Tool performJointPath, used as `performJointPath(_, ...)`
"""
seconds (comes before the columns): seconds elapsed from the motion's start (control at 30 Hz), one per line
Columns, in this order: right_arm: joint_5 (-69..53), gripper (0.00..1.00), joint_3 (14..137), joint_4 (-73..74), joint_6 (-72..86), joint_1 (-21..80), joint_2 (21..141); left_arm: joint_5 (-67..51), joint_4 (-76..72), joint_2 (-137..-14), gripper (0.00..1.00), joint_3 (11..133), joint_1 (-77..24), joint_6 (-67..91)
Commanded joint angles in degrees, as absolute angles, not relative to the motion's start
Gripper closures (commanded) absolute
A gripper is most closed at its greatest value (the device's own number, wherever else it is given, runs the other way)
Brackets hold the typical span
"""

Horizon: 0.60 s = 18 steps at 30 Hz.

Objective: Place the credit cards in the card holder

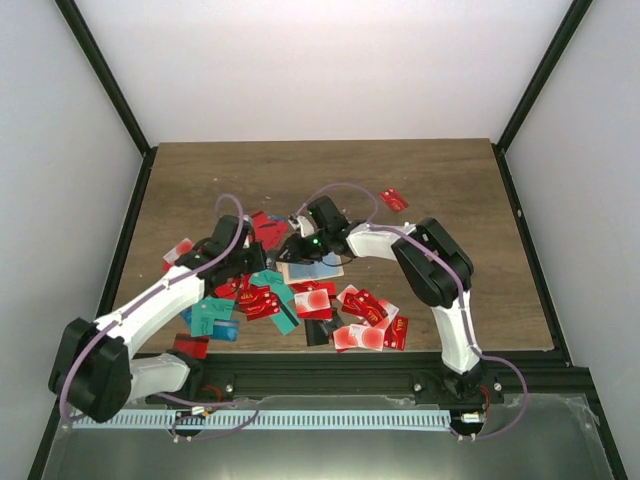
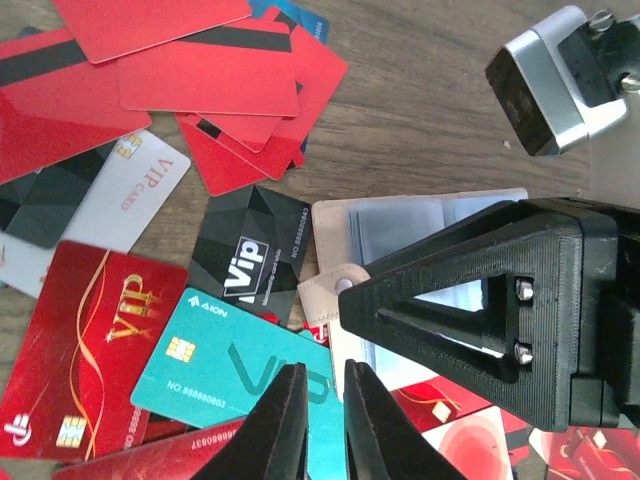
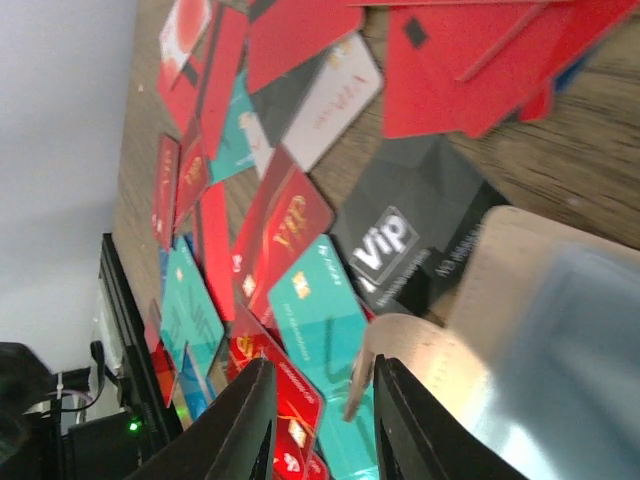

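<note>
Left wrist: teal card [image 2: 235, 375] beside card holder [image 2: 400, 225].

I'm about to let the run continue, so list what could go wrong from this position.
1. The left fingers stand almost closed over the teal VIP card, which overlaps neighbouring cards; a pick could drag those along or slip off the flat card.
2. The right fingers straddle the flap edge of the open card holder; if their hold slips once they close, the holder may shift.
3. Both arms work close together over the holder, so they might collide.
</note>
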State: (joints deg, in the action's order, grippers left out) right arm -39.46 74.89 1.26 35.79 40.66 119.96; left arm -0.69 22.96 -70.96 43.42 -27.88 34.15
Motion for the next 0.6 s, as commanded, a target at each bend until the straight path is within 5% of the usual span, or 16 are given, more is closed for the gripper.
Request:
performJointPath(0.0,-42.02,0.71,78.15,1.01,34.65,41.56,117.45,-1.47,23.82,-67.09,0.84,41.00,-27.68,35.20)
performJointPath(0.2,-36.16,0.70,74.18,6.73,29.86,41.57,108.07,-8.49,24.34,-65.99,0.72,39.22,-28.24,34.68)
performJointPath(0.57,-26.90,0.69,48.52,7.00,32.32,41.57,87.09,-6.99,26.79,-67.34,0.51,38.25,-39.87,37.62)
